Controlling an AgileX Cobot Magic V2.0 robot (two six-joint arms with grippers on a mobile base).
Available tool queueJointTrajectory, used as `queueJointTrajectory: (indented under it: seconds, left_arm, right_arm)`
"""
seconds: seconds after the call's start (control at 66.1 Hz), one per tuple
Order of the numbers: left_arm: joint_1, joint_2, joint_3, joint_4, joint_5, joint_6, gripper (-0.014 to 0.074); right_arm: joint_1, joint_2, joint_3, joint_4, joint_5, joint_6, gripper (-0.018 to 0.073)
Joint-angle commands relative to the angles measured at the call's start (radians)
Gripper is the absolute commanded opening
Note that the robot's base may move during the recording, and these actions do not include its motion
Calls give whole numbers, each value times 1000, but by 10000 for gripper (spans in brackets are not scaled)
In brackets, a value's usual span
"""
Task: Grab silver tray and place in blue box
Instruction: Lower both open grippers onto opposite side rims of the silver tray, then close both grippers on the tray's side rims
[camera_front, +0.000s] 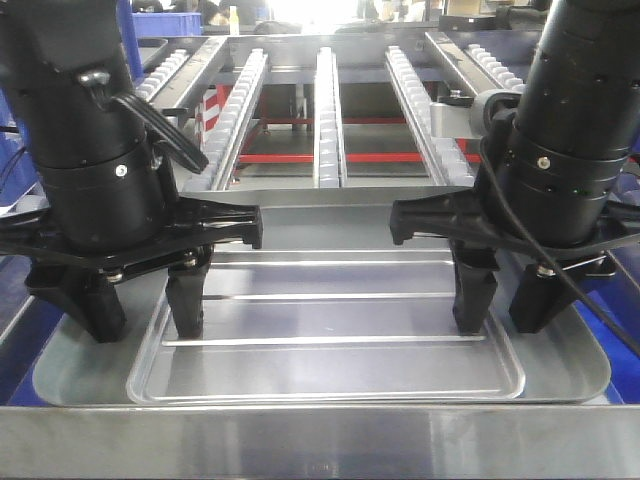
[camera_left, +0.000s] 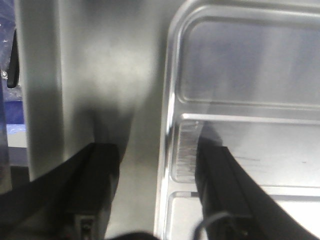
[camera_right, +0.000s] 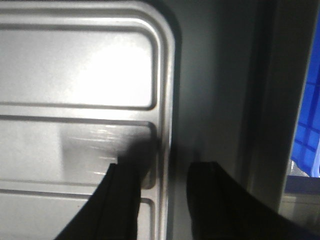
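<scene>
Front view: silver tray btwn steel ledge & roller rails beyond.

Front view low, facing forward over silver tray; 2 wrist views close, downward, on its opposite rims.

The silver tray is smooth, glossy metal with a faintly brushed sheen.

backdrop: roller rails running away behind and between the left gripper and the right gripper | red frame bars showing under those rails | white glare burning far beyond both | blue bins sitting beyond the left gripper | steel ledge lying in front of both
</scene>
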Motion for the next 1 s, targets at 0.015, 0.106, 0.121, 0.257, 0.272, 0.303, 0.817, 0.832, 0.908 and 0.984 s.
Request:
queueJointTrajectory:
  seconds: [0.015, 0.106, 0.121, 0.257, 0.272, 0.303, 0.817, 0.832, 0.908, 0.984]
  left_arm:
    - [-7, -41, -26, 13, -11, -7, 262]
    - [-7, -41, -26, 13, -11, -7, 262]
    - [-7, -41, -26, 13, -11, -7, 262]
    - [-7, -41, -26, 11, -11, -7, 262]
    - [-7, -41, -26, 11, -11, -7, 262]
    - [-7, -41, -26, 9, -11, -7, 262]
    - [-7, -41, -26, 9, -9, -7, 262]
    - [-7, -41, -26, 9, -9, -7, 262]
    - [-7, -41, -26, 9, -8, -7, 262]
    - [-7, -41, -26, 9, -8, -7, 262]
  right_arm:
    - [-2, -37, -29, -5, -30, -9, 364]
    - [-2, -37, -29, -5, -30, -9, 364]
    - [-2, -37, -29, -5, -30, -9, 364]
    - [-2, -36, -29, -5, -32, -9, 364]
    - [-2, -36, -29, -5, -32, -9, 364]
    - [-2, -34, -29, -5, -35, -9, 364]
    - [-2, -25, -29, -5, -53, -9, 364]
    - [-2, -24, -29, -5, -53, -9, 364]
    - [-2, -15, -29, -5, -48, -9, 364]
    - [-2, -12, -29, -5, -44, -9, 364]
